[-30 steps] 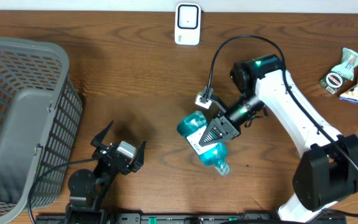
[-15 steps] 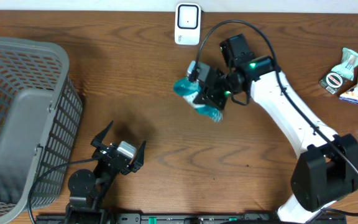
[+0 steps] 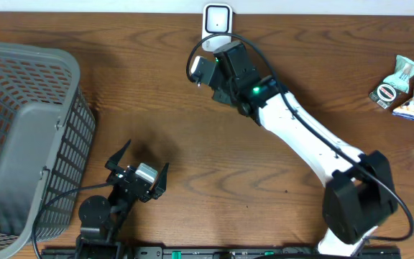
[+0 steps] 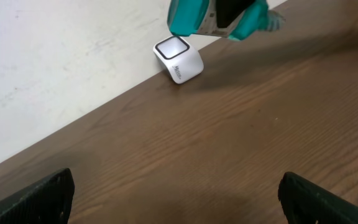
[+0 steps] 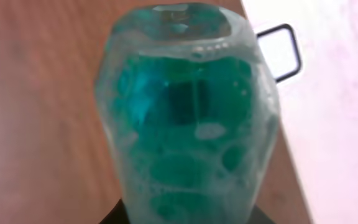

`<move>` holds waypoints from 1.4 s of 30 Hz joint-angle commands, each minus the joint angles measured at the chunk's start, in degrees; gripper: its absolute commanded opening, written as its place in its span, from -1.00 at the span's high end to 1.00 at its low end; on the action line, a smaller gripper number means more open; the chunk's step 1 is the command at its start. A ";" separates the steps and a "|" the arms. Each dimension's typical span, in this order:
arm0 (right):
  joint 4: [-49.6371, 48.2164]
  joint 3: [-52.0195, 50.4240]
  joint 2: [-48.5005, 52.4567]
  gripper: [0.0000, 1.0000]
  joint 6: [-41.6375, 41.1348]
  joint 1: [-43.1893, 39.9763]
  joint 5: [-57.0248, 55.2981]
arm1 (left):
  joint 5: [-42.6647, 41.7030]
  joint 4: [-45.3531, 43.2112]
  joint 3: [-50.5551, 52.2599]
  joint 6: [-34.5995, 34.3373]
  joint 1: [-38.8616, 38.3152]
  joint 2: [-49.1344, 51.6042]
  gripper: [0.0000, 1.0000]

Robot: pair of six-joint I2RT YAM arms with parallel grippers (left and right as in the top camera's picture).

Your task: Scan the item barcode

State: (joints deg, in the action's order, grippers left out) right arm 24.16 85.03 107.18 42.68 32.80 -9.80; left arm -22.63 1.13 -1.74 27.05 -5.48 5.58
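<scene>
The item is a clear bottle of teal liquid (image 5: 188,124), and my right gripper (image 5: 188,218) is shut on it. It fills the right wrist view. The left wrist view shows the bottle (image 4: 188,15) held in the air just above the white scanner (image 4: 179,57). The scanner's black-framed window (image 5: 281,53) lies right behind the bottle. From overhead, the right arm's wrist (image 3: 225,65) covers the bottle in front of the scanner (image 3: 216,27). My left gripper (image 3: 136,176) rests open near the front edge, nothing between its fingertips (image 4: 331,199).
A grey mesh basket (image 3: 20,137) fills the left side of the table. Several snack packets (image 3: 408,86) lie at the far right edge. A white wall (image 4: 61,56) runs directly behind the scanner.
The right arm has carried the bottle from the middle of the table back and leftward to the scanner. The left arm has not moved.
</scene>
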 commanded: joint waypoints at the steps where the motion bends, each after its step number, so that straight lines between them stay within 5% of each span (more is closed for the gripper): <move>1: -5.70 2.82 2.73 0.98 4.81 -0.96 -6.97 | -1.14 1.16 1.51 0.33 -0.24 -0.07 -0.95; 17: -14.58 37.77 31.15 0.99 20.35 -5.42 -12.22 | -1.14 1.16 1.51 0.33 -0.24 -0.07 -0.95; 30: -17.44 41.55 35.91 0.99 21.64 -5.60 -14.43 | -1.14 1.14 1.51 0.33 -0.24 -0.07 -0.95; 36: -6.56 41.55 30.14 0.98 16.59 -7.06 -17.35 | -1.14 1.14 1.51 0.33 -0.24 -0.07 -0.95; 42: 13.33 41.55 23.47 0.98 1.55 -13.18 -23.89 | -1.14 1.14 1.51 0.33 -0.24 -0.07 -0.95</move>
State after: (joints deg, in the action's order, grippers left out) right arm 33.91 124.66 139.35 54.46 24.40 -26.17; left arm -22.63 1.13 -1.74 27.05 -5.48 5.58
